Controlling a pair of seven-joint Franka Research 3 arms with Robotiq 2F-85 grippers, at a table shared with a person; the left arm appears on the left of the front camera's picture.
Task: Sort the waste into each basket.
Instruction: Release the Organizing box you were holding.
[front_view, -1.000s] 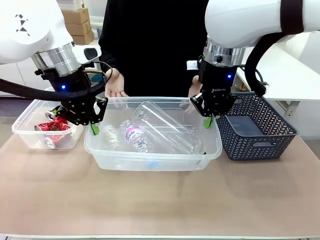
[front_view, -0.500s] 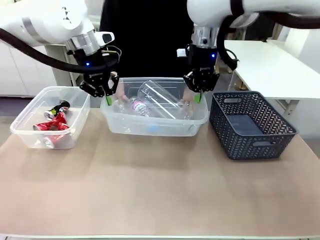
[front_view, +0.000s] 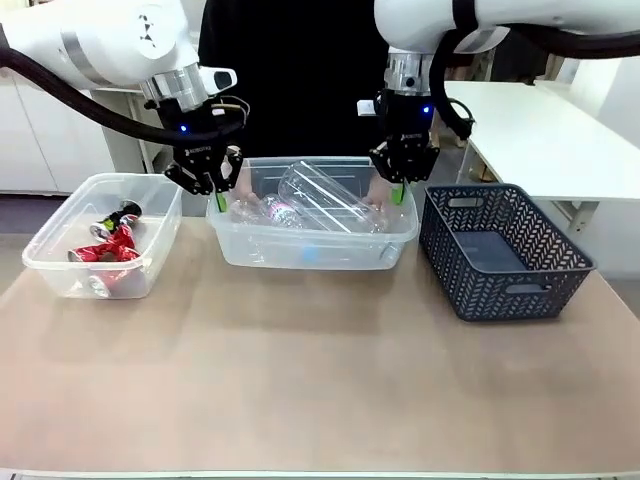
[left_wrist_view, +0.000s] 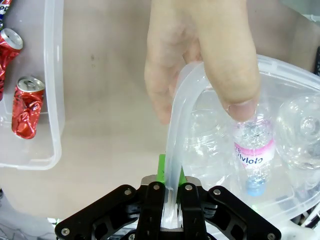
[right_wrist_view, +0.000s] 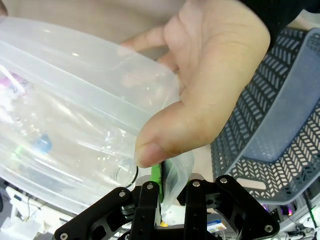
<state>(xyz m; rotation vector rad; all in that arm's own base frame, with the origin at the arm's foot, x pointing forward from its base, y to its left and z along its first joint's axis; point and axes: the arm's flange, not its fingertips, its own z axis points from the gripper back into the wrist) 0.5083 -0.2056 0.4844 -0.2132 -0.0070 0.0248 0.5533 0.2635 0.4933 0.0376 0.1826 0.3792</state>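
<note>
A: Front view. A tan table (front_view: 320, 380); a person in black stands at the far side. Findings?

B: Left gripper (front_view: 213, 196) and right gripper (front_view: 400, 189) each pinch the rim of the large bottle tub (front_view: 310, 262). I judge a handover is in progress; next, release cleanly. A dark lattice basket (front_view: 505, 255) sits right.

A: Left wrist?

B: Jaws closed on the thin translucent rim. A hand (left_wrist_view: 200, 55) grips it too. Inside lies the clear ribbed bottle (left_wrist_view: 252, 155); far left, dented red cans (left_wrist_view: 27, 105).

A: Right wrist?

B: Same clamp; another hand (right_wrist_view: 200, 95) holds that smooth edge.
</note>
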